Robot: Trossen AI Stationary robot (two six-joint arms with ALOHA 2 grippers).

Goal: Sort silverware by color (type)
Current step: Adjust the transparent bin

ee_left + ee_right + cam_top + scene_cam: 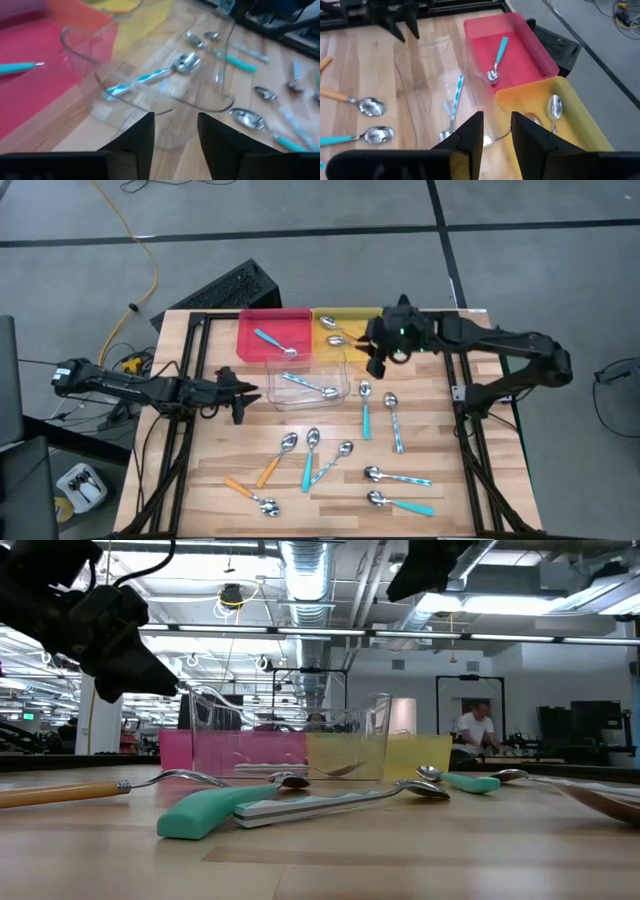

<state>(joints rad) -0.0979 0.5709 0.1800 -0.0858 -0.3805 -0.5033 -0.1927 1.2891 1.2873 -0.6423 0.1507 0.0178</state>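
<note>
Three trays stand at the far middle of the table: a red tray holding a teal spoon, a yellow tray holding two spoons, and a clear tray holding a pale blue striped spoon. Several more spoons lie loose on the near half, among them an orange one and a teal one. My left gripper is open, low beside the clear tray's left side. My right gripper is open with nothing in it, high over the yellow tray's near edge.
Loose spoons spread from the near left to the near right, with bare wood along the table's left side. A black keyboard-like object lies behind the table. A person sits far off in the room.
</note>
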